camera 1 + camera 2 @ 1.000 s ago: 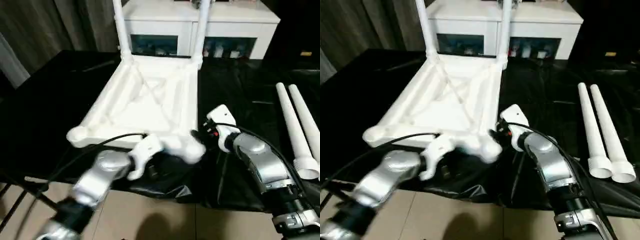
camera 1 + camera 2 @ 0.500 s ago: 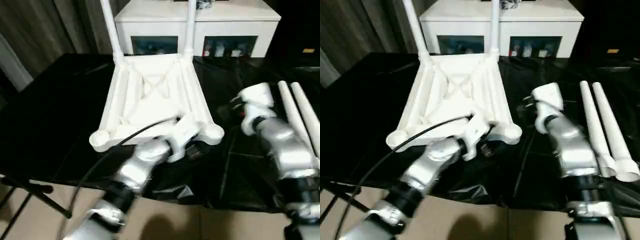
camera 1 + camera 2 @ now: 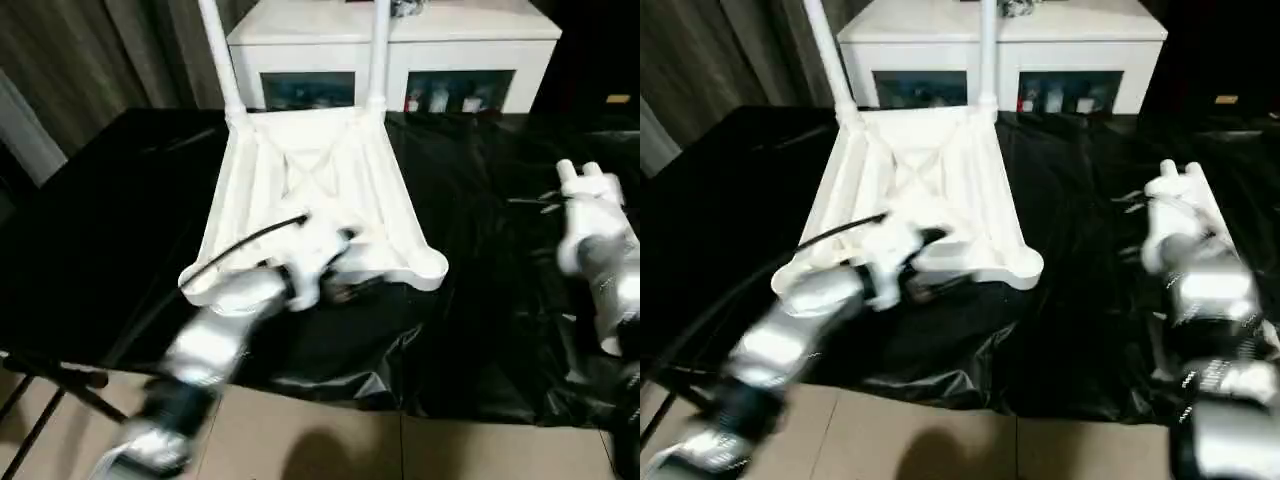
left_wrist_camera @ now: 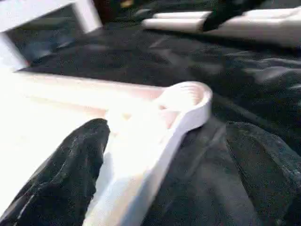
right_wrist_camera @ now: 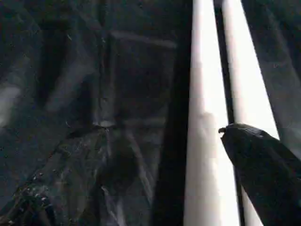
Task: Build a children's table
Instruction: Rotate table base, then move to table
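The right gripper hangs spread over two loose legs lying side by side on the black cloth; their long axes seem to run along its reach, so this arm is nearer. The left gripper, also spread, straddles the near rim of the upturned tabletop, beside an empty corner socket. Two legs already stand at the far corners.

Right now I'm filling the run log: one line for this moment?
stage: legs two of four fitted | left gripper: open, straddling table top edge | right gripper: open over loose legs
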You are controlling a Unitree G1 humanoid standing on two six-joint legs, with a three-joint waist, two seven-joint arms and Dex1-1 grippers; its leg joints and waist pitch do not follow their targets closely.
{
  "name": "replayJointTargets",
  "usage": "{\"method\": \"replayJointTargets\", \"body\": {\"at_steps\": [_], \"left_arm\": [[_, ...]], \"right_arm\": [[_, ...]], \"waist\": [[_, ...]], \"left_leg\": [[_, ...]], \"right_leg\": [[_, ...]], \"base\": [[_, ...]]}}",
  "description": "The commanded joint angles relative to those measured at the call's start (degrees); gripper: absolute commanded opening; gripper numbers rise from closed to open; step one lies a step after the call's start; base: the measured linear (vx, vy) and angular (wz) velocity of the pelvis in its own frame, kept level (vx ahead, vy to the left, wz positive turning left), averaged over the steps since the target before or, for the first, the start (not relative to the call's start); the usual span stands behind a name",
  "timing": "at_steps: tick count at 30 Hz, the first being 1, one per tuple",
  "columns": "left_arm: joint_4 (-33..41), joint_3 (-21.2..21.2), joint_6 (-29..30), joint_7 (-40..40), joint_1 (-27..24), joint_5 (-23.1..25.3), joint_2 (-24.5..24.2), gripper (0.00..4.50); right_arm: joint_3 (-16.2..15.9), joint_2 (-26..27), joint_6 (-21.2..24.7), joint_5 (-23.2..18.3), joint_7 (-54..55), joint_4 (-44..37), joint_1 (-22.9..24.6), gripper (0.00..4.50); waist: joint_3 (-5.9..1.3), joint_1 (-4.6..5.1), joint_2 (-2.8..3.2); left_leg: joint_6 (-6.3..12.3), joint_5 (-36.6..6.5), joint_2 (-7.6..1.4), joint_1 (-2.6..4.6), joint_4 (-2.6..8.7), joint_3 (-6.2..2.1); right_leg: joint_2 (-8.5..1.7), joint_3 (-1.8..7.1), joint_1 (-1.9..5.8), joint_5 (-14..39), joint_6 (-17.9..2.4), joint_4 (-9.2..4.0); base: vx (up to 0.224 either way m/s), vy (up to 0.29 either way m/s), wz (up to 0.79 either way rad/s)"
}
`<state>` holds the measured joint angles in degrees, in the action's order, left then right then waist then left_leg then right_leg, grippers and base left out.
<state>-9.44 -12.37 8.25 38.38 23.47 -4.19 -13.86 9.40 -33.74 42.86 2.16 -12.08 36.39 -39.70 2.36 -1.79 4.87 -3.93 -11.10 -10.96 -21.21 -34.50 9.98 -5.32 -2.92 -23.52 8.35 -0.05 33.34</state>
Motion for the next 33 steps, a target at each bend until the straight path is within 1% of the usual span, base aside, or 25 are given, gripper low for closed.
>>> {"method": "replayJointTargets", "body": {"at_steps": [1, 4, 8, 11, 13, 14, 15, 16, 17, 18, 19, 20, 21, 22, 23, 24, 25, 26, 27, 28, 29, 30, 31, 32, 33], "left_arm": [[1.1, 2.9, 1.1, -3.8, -0.4, 0.5, 0.0, 4.5], [1.5, 7.9, 1.0, -11.4, -1.6, 0.4, 1.7, 4.5], [5.7, 15.3, 4.0, -21.7, -4.2, -1.6, 5.4, 4.5], [7.8, 14.6, 5.1, -26.5, -6.8, 1.7, 7.0, 4.5], [7.5, 14.3, 5.2, -27.6, -7.0, 2.5, 7.5, 4.5], [7.4, 14.2, 5.4, -28.5, -7.2, 2.8, 7.9, 4.5], [7.3, 14.2, 5.7, -29.3, -7.1, 3.1, 8.3, 4.5], [7.0, 14.2, 6.0, -30.2, -7.0, 3.5, 8.7, 4.5], [6.6, 14.1, 6.2, -30.9, -6.5, 3.9, 9.1, 4.5], [6.5, 14.1, 6.5, -31.1, -6.3, 3.9, 9.3, 4.5], [6.5, 14.1, 6.7, -31.1, -6.2, 3.9, 9.3, 4.5], [6.6, 14.1, 6.9, -31.2, -6.1, 3.8, 9.4, 4.5], [6.7, 14.0, 7.1, -31.4, -6.1, 3.8, 9.4, 4.5], [6.8, 13.9, 7.2, -31.6, -6.1, 3.8, 9.4, 4.5], [6.9, 13.8, 7.5, -31.9, -6.2, 3.8, 9.7, 4.5], [6.9, 13.8, 7.6, -32.0, -6.2, 3.9, 9.7, 4.5], [6.9, 13.8, 7.5, -32.5, -6.3, 4.0, 10.0, 4.5], [6.8, 14.1, 7.4, -33.5, -6.6, 4.1, 10.6, 4.5], [6.7, 14.3, 7.3, -34.5, -6.9, 4.2, 11.0, 4.5], [6.8, 14.4, 7.3, -34.6, -7.0, 4.3, 11.0, 4.5], [6.8, 14.6, 7.1, -35.2, -7.3, 4.2, 11.4, 4.5], [7.0, 14.7, 7.2, -35.4, -7.5, 4.2, 11.5, 4.5], [7.0, 14.7, 7.3, -35.6, -7.5, 4.1, 11.5, 4.5], [7.2, 14.8, 7.3, -35.8, -7.7, 4.2, 11.6, 4.5], [7.3, 14.8, 7.4, -35.9, -7.7, 4.3, 11.7, 4.5]], "right_arm": [[-0.9, 0.1, 1.4, 0.4, -1.3, 1.1, -0.8, 4.47], [-1.2, 0.3, -0.1, 0.1, -1.3, 1.3, -0.7, 4.47], [0.1, 4.8, -5.6, -4.7, -3.7, -9.3, 1.5, 4.47], [-2.4, 10.2, -5.6, -5.8, -2.9, -20.0, 6.0, 4.47], [-3.7, 11.3, -5.5, -5.7, -3.0, -22.0, 7.2, 4.47], [-4.7, 12.0, -5.5, -5.6, -3.0, -23.2, 8.1, 4.47], [-5.0, 13.0, -5.4, -5.8, -2.7, -23.8, 8.7, 4.47], [-5.3, 14.1, -5.2, -6.0, -2.4, -24.5, 9.3, 4.47], [-5.4, 15.1, -4.8, -6.1, -1.9, -24.8, 9.6, 4.47], [-5.5, 15.4, -4.6, -6.1, -1.8, -25.2, 9.7, 4.47], [-5.4, 15.6, -4.5, -6.1, -1.7, -25.4, 9.7, 4.47], [-5.4, 15.7, -4.4, -6.2, -1.7, -25.6, 9.7, 4.47], [-5.3, 16.0, -4.0, -6.2, -1.5, -26.2, 9.8, 4.47], [-5.3, 16.3, -3.7, -6.2, -1.4, -26.8, 10.0, 4.47], [-5.8, 16.8, -3.4, -6.0, -1.2, -28.2, 10.4, 4.47], [-5.9, 16.9, -3.3, -6.0, -1.1, -28.5, 10.5, 4.47], [-6.5, 17.5, -3.3, -5.8, -0.9, -30.0, 11.0, 4.47], [-7.8, 18.9, -5.0, -5.6, -0.5, -33.0, 12.3, 4.47], [-8.5, 20.1, -6.3, -5.5, -0.1, -34.8, 13.2, 4.47], [-8.6, 20.3, -6.5, -5.5, 0.0, -35.1, 13.3, 4.47], [-8.9, 21.6, -7.3, -5.8, 0.7, -36.6, 14.1, 4.47], [-9.2, 22.2, -7.8, -5.8, 1.2, -37.4, 14.4, 4.47], [-9.5, 22.5, -8.1, -5.7, 1.4, -37.8, 14.7, 4.47], [-9.7, 22.9, -8.5, -5.6, 1.8, -38.4, 14.9, 4.47], [-9.8, 23.1, -8.7, -5.6, 2.0, -38.6, 15.0, 4.47]], "waist": [[-3.95, 0.22, -1.85], [-4.02, 0.2, -1.91], [-4.03, 0.33, -2.33], [-4.02, 0.25, -2.21], [-3.98, 0.37, -1.76], [-4.02, 0.74, -1.27], [-4.03, 0.85, -0.85], [-3.99, 0.98, -0.4], [-4.0, 1.0, 1.11], [-4.05, 0.94, 1.12], [-4.08, 0.82, 0.68], [-4.09, 0.62, -0.4], [-4.06, 0.44, -0.86], [-3.97, 0.58, -1.71], [-5.36, -0.47, -5.56], [-4.79, -0.45, -5.11], [-4.45, -0.67, -4.54], [-4.29, 0.05, -3.64], [-4.62, 0.17, -2.58], [-5.12, 0.2, -0.68], [-6.45, 3.37, 0.03], [-6.1, 2.71, -0.55], [-5.19, 1.78, 0.39], [-5.01, 1.71, -0.33], [-5.26, 1.57, -0.83]], "left_leg": [[4.11, -8.7, -0.62, 0.26, 3.23, 0.33], [4.56, -8.2, -0.67, 0.22, 3.09, 0.38], [5.84, -8.1, -0.71, -0.17, 3.06, 0.31], [6.69, -6.6, -0.93, -0.14, 3.18, 0.18], [4.61, -8.7, -1.45, 0.42, 3.7, -0.33], [3.53, -10.9, -2.46, 1.45, 4.37, -1.17], [3.86, -11.7, -3.63, 2.31, 4.96, -1.83], [4.44, -11.9, -5.72, 3.03, 5.96, -2.94], [6.22, -10.2, -12.08, 3.27, 8.71, -5.5], [6.75, -9.7, -12.74, 3.5, 8.87, -5.49], [8.2, -9.8, -13.0, 3.64, 8.92, -4.64], [10.52, -10.7, -12.07, 3.45, 8.54, -3.83], [11.77, -12.5, -10.56, 3.22, 7.72, -2.69], [12.71, -14.9, -7.83, 2.83, 6.08, -1.1], [12.33, -18.4, 5.75, -1.28, -9.84, 2.7], [12.09, -15.5, 5.02, -3.18, -10.93, 1.73], [11.04, -12.8, 4.99, -4.12, -11.34, 0.53], [11.77, -12.4, 4.11, -4.77, -9.14, -0.86], [12.87, -9.6, 3.36, -4.6, -6.73, -1.3], [14.34, -5.3, 0.57, -2.35, -3.14, -2.96], [27.98, 19.1, -19.29, 5.46, 2.96, -15.91], [29.15, 26.5, -17.32, 5.79, 1.29, -14.41], [28.49, 31.3, -13.37, 3.91, 0.55, -11.43], [31.89, 30.7, -7.76, 1.9, 0.19, -8.28], [32.06, 26.2, -6.26, 1.86, 0.41, -7.74]], "right_leg": [[-1.4, 0.85, 3.17, 14.5, -12.4, -3.26], [-1.39, 0.85, 3.17, 13.8, -12.6, -3.24], [-1.48, 0.77, 3.19, 15.9, -10.9, -3.35], [-1.1, 0.84, 2.59, 15.3, -10.1, -3.44], [0.12, 0.08, 2.3, 15.8, -9.6, -3.66], [1.44, -1.04, 1.85, 14.1, -10.6, -3.84], [1.8, -1.68, 1.53, 12.5, -11.7, -3.85], [1.86, -2.23, 1.21, 10.5, -12.9, -3.0], [0.74, -2.91, 0.35, 5.6, -12.4, 1.42], [0.54, -2.99, -0.19, 5.0, -12.0, 2.54], [-0.01, -3.16, -0.59, 3.2, -12.3, 3.6], [-0.58, -2.75, -0.64, 1.1, -14.6, 3.6], [-0.78, -2.54, -0.71, -0.1, -17.2, 2.98], [-0.55, -2.4, -0.76, -0.5, -20.7, 1.71], [-1.65, -0.63, 3.2, 10.7, -25.9, -5.01], [-3.27, -0.1, 4.1, 13.5, -25.9, -5.19], [-3.69, -0.33, 3.78, 16.5, -21.6, -5.48], [-4.4, -0.58, 4.87, 20.5, -14.7, -6.05], [-2.92, -1.78, 5.27, 21.4, -9.8, -6.41], [-0.57, -3.85, 4.26, 19.8, -4.1, -6.97], [-1.25, -3.91, -5.38, 23.5, 6.3, 11.39], [-1.62, -2.09, -8.28, 21.7, 3.7, 14.19], [-0.74, -1.39, -9.02, 16.4, 0.5, 15.27], [0.3, 0.19, -6.41, 8.6, -6.1, 11.03], [0.5, 0.38, -4.93, 6.3, -9.2, 9.24]], "base": [[0.0, 0.0, 0.0], [0.0, 0.0, 0.0], [0.0, 0.0, 0.0], [0.0, 0.0, 0.0], [0.0, 0.0, 0.0], [0.0, 0.0, 0.0], [0.0, 0.0, 0.0], [0.003, -0.066, 0.12], [0.003, -0.066, 0.12], [0.006, -0.105, 0.1], [0.01, -0.158, 0.11], [0.01, -0.158, 0.11], [0.011, -0.207, 0.11], [0.004, -0.225, 0.06], [0.004, -0.225, 0.06], [-0.016, -0.199, -0.02], [-0.034, -0.166, -0.02], [-0.034, -0.166, -0.02], [-0.043, -0.165, 0.07], [-0.02, -0.242, -0.08], [-0.02, -0.242, -0.08], [-0.015, -0.239, -0.11], [-0.061, -0.197, 0.02], [-0.061, -0.197, 0.02], [-0.085, -0.257, -0.06]]}}
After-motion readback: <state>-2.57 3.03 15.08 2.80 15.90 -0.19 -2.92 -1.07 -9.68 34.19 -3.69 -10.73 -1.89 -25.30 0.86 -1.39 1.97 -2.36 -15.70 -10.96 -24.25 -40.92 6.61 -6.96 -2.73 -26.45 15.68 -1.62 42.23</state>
